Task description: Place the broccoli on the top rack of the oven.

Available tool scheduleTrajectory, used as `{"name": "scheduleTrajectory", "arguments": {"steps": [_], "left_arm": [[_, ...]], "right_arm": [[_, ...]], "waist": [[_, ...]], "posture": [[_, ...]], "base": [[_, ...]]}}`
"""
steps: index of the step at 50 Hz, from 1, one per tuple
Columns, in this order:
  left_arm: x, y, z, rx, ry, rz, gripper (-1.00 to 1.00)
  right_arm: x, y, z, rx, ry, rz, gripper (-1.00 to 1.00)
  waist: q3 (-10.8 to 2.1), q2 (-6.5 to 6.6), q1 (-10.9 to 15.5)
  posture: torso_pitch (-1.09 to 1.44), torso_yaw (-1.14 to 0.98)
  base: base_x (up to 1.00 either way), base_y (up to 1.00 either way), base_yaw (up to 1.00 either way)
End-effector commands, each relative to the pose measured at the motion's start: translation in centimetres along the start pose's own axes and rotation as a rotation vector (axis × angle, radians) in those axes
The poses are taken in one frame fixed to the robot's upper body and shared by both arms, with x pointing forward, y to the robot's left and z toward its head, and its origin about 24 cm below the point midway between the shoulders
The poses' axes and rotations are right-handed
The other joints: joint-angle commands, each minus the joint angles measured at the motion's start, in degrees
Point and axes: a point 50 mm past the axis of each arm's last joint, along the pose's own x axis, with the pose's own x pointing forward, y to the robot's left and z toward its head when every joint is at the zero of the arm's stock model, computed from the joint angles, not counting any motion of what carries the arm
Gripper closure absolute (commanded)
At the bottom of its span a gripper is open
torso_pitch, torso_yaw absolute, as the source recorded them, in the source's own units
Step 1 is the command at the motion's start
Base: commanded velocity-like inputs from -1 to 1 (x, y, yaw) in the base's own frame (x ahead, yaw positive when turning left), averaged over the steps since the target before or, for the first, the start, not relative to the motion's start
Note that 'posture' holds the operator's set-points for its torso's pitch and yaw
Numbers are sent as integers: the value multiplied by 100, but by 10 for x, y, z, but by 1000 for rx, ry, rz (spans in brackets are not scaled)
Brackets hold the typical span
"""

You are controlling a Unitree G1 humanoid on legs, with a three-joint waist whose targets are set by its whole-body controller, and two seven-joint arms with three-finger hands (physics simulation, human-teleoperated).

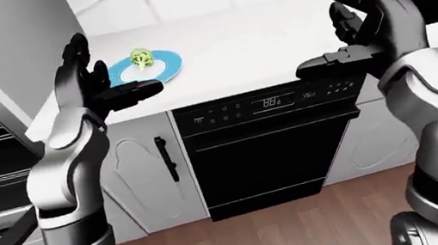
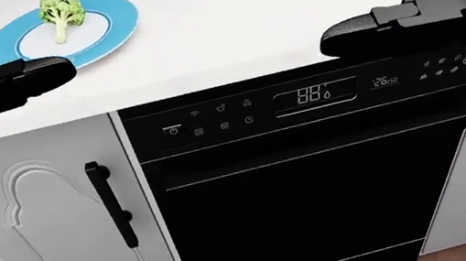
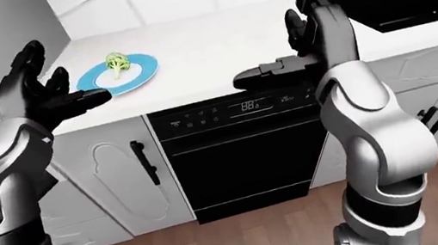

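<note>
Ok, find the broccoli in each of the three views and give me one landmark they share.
Left-eye view: broccoli upper left of centre, beside the left hand.
Head view: top left corner.
Right-eye view: upper left.
Shared landmark: the blue plate it lies on, on the white counter up-left of the black appliance's display.

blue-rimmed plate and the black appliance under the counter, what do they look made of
The round blue-rimmed plate looks like glazed ceramic: smooth, evenly coloured, white centre. The black appliance front looks like glossy glass or lacquered metal, with a lit display; a render leaves both open.
</note>
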Motion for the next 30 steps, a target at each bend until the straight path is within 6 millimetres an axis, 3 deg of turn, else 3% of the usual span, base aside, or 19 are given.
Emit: {"name": "scheduleTrajectory", "arguments": {"steps": [1,4,5,6,7,9,16,18,20,21,23,25,30], "left_arm": [[-2,3,22,-1,-108,9,-100],[-3,2,23,-2,-108,9,-100],[-3,2,24,-2,-108,9,-100],[-3,2,23,-2,-108,9,-100],[-2,2,22,-1,-108,9,-100],[-2,3,23,-2,-108,10,-100],[-3,3,23,-2,-108,12,-100],[-3,3,24,-3,-108,11,-100],[-3,3,23,-3,-108,12,-100],[-3,3,23,-3,-108,11,-100],[-3,3,23,-3,-107,11,-100],[-3,2,23,-3,-108,11,-100],[-2,2,23,-2,-108,10,-100]], "right_arm": [[-2,4,16,-2,-85,19,-100],[-2,5,16,-4,-84,21,-100],[-2,5,15,-4,-84,21,-100],[-2,5,15,-3,-84,21,-100],[-2,5,15,-4,-84,21,-100],[-2,5,15,-3,-84,22,-100],[-3,5,15,-3,-83,23,-100],[-2,6,15,-3,-82,24,-100],[-2,6,14,-4,-81,25,-100],[-2,6,14,-4,-82,24,-100],[-2,6,14,-4,-81,25,-100],[-2,5,14,-4,-81,24,-100],[-2,5,14,-2,-83,22,-100]], "waist": [[-105,-23,31],[-96,249,-8],[-122,388,-25],[-179,608,-41],[-190,536,-37],[-112,521,-15],[-97,117,30],[-91,-37,50],[-150,-329,69],[-127,-201,54],[-133,-231,55],[-172,-180,39],[-74,124,16]], "posture": [[0,0],[0,0],[0,0],[0,0],[0,0],[0,0],[0,0],[0,0],[0,0],[0,0],[0,0],[0,0],[0,0]], "base": [[7,20,0],[7,19,0],[8,19,0],[7,19,0],[8,18,0],[8,18,0],[7,19,0],[7,18,0],[7,20,0],[6,20,0],[7,18,0],[7,19,0],[7,19,0]]}}
